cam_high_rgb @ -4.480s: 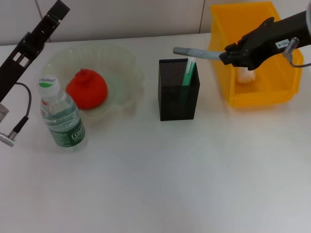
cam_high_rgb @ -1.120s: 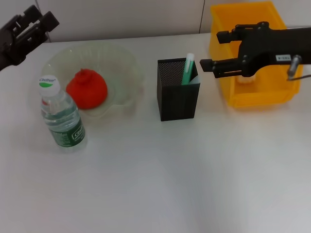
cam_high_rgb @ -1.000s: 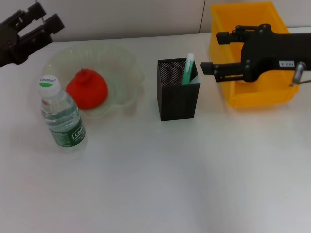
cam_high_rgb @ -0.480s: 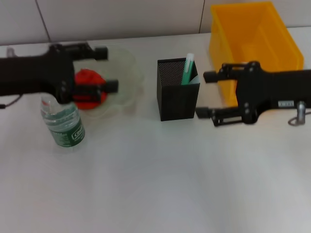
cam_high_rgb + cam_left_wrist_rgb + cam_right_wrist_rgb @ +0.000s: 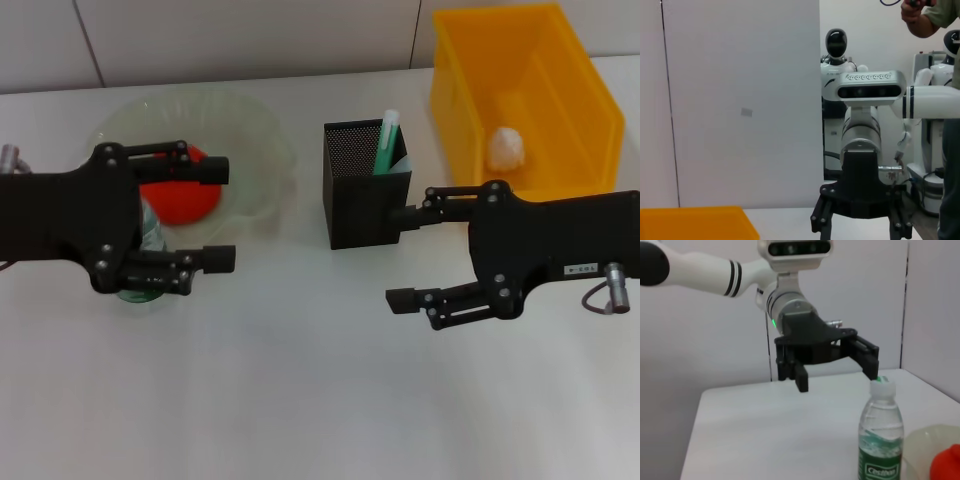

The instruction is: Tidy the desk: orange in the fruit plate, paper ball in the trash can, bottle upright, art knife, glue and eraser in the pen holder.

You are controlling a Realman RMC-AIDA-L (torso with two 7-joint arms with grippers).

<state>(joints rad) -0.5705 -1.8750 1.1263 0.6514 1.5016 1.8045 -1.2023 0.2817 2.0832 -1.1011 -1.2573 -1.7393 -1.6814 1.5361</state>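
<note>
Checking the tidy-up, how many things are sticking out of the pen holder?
1: a green stick leaning in the pen holder's back right corner. Shorter items may be hidden inside.

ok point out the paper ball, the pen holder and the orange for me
paper ball (image 5: 506, 147), head view, middle of the white wad inside the yellow bin
pen holder (image 5: 362, 213), head view, front mesh wall
orange (image 5: 173, 201), head view, visible red skin between the gripper fingers

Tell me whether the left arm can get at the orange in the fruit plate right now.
Probably yes. The left gripper is open beside the fruit plate, and the orange lies just behind its fingers. The upright bottle stands close under the arm and might get knocked.
</note>
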